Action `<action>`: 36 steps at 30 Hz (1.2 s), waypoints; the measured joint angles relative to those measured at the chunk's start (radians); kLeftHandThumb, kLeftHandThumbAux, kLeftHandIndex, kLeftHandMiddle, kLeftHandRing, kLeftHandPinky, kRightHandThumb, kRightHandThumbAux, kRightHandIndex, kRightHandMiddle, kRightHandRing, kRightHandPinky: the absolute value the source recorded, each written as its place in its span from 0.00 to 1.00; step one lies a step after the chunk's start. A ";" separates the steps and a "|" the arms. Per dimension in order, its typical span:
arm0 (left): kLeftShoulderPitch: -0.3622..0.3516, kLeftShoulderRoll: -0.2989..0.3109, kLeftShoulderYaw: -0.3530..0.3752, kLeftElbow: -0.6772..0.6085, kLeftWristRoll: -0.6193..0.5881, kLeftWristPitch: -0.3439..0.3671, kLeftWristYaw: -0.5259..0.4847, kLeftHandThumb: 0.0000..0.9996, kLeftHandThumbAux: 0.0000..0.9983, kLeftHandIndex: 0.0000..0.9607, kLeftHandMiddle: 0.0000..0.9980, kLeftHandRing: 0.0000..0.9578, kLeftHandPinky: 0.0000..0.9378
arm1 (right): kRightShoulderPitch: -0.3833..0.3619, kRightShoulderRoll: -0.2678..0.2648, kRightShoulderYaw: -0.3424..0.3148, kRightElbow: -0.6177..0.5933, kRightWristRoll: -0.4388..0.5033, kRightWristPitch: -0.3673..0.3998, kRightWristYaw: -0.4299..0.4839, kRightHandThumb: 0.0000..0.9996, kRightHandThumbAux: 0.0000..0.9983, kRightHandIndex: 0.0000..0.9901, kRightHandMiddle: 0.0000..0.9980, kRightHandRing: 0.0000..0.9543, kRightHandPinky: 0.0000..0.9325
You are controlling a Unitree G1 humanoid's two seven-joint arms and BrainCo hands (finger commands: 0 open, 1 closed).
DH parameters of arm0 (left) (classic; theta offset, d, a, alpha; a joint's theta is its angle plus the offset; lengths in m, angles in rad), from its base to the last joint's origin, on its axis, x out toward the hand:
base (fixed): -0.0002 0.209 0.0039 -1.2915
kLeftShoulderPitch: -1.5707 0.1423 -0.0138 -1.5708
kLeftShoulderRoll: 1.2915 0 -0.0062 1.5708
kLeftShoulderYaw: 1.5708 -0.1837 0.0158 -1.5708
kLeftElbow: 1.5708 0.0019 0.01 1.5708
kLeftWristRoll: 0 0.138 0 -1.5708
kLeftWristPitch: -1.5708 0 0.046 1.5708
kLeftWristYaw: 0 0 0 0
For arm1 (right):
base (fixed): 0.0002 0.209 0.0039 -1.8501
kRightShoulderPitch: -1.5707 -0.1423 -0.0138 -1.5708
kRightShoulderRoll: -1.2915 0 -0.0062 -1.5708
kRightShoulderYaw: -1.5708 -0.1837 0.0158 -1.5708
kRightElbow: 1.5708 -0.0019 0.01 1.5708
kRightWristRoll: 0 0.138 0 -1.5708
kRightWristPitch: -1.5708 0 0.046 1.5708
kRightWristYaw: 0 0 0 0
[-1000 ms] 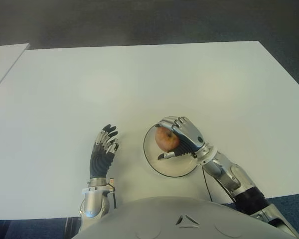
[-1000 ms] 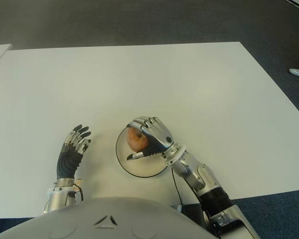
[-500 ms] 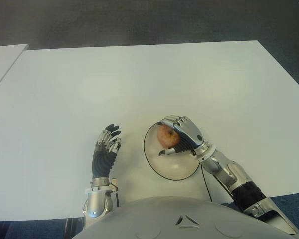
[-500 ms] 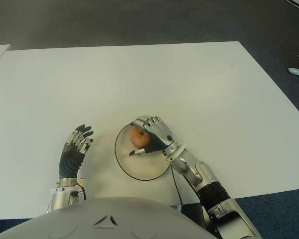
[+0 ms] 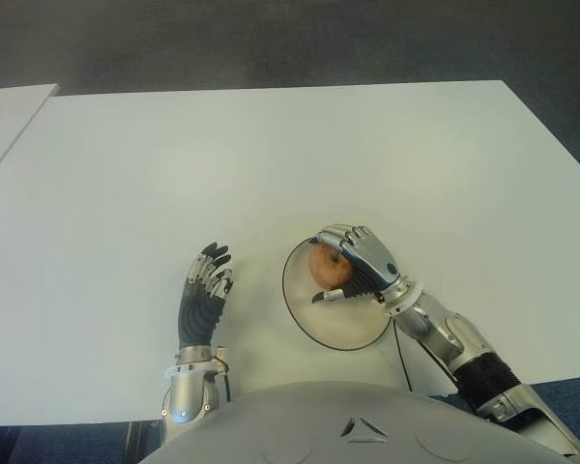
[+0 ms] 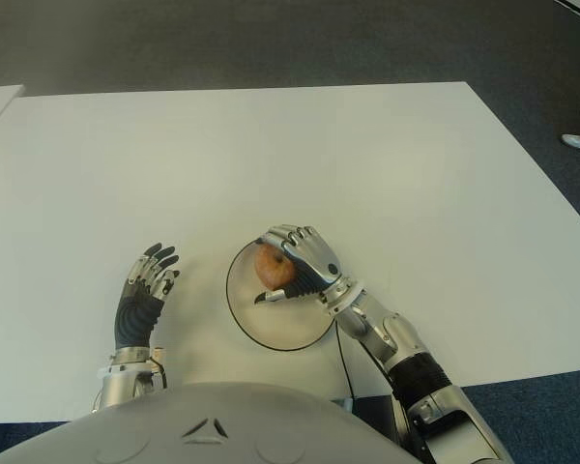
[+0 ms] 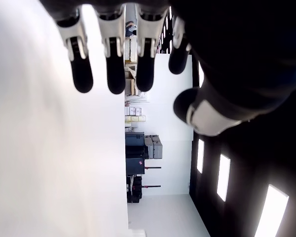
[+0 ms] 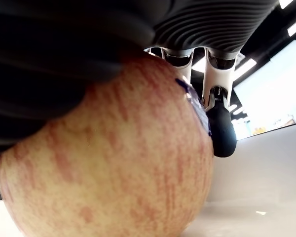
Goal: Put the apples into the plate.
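Apple held over the plate, lower centre of frame
The right hand curls its fingers around it; the left hand, fingers spread and empty, shows left of the plate over the white counter

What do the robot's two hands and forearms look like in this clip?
Both hands, the left hand and the right hand, have silver metal segments and black fingertips. The left hand's palm is ribbed black rubber above a silver wrist cuff. The right forearm is silver with a black band, and a thin black cable runs alongside it.
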 measured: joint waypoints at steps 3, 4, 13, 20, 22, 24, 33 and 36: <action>-0.001 0.000 -0.001 0.000 0.000 -0.003 0.000 0.22 0.64 0.18 0.22 0.26 0.30 | 0.004 -0.014 -0.005 -0.003 0.001 0.000 0.000 0.85 0.69 0.83 0.85 0.89 0.90; -0.001 0.000 -0.001 0.000 0.001 -0.005 0.000 0.22 0.64 0.18 0.23 0.26 0.31 | 0.005 -0.017 -0.006 -0.004 0.003 0.000 -0.002 0.86 0.69 0.83 0.85 0.88 0.90; 0.000 0.000 -0.004 -0.001 -0.003 -0.008 0.000 0.25 0.64 0.18 0.24 0.29 0.33 | 0.015 -0.038 -0.009 -0.018 0.013 -0.009 0.010 0.76 0.70 0.53 0.80 0.83 0.82; -0.002 0.000 -0.005 0.000 -0.013 -0.008 0.000 0.24 0.63 0.18 0.22 0.26 0.27 | 0.028 -0.059 -0.019 -0.040 0.021 -0.019 0.029 0.71 0.71 0.44 0.69 0.68 0.59; -0.004 0.000 -0.004 0.003 -0.016 -0.009 0.000 0.23 0.63 0.17 0.21 0.25 0.26 | 0.031 -0.062 -0.025 -0.047 0.030 -0.024 0.033 0.70 0.71 0.43 0.63 0.60 0.52; -0.007 0.000 -0.004 0.012 -0.022 -0.011 0.000 0.23 0.63 0.17 0.21 0.24 0.26 | 0.031 -0.064 -0.029 -0.054 0.037 -0.029 0.041 0.70 0.71 0.43 0.60 0.57 0.49; -0.023 -0.002 -0.007 0.051 -0.018 -0.034 0.000 0.20 0.63 0.16 0.19 0.21 0.22 | 0.043 -0.087 -0.046 -0.089 0.048 -0.041 0.085 0.36 0.51 0.34 0.40 0.36 0.28; -0.029 -0.003 -0.008 0.062 -0.009 -0.043 0.003 0.19 0.63 0.15 0.18 0.21 0.23 | 0.047 -0.104 -0.052 -0.101 0.047 -0.041 0.113 0.26 0.45 0.30 0.33 0.27 0.19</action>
